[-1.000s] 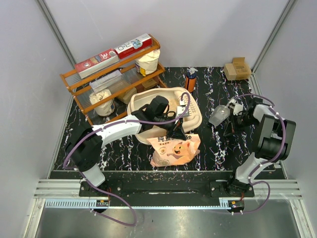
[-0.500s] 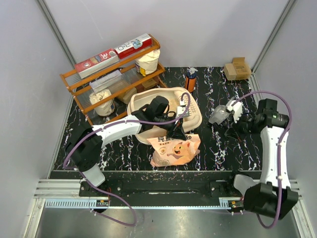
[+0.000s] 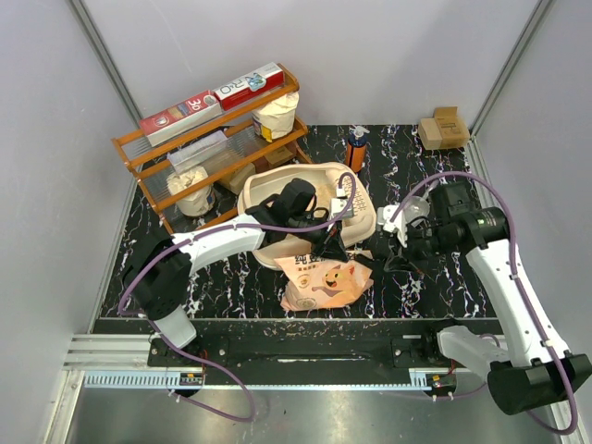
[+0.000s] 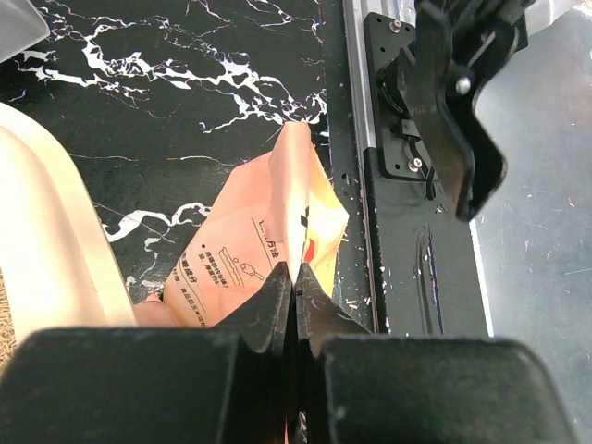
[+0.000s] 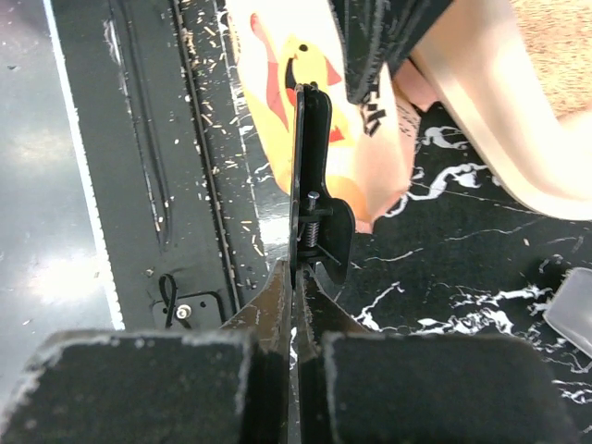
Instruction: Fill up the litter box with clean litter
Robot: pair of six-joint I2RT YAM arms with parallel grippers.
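Within the last second the right gripper has been lifted and moved a little towards the middle of the overhead view; the right gripper (image 3: pixel 386 252), jaws pressed together on a thin black flat tool (image 5: pixel 310 185), is now held just beside the right corner of the peach-orange bag (image 3: pixel 324 282). The bag's top fold is pinched between the closed jaws of the left gripper (image 4: pixel 294 277), unmoved, at the lower rim of the cream litter box (image 3: pixel 254 199) in the centre. Sandy clean litter (image 5: pixel 555 28) is glimpsed inside the box; the bag is probably about to be opened. The bag's lower edge lies close to the front rail of the table (image 3: pixel 430 287); bare marble is left at lower right; the orange wooden rack (image 3: pixel 213 139) crowds the upper left.
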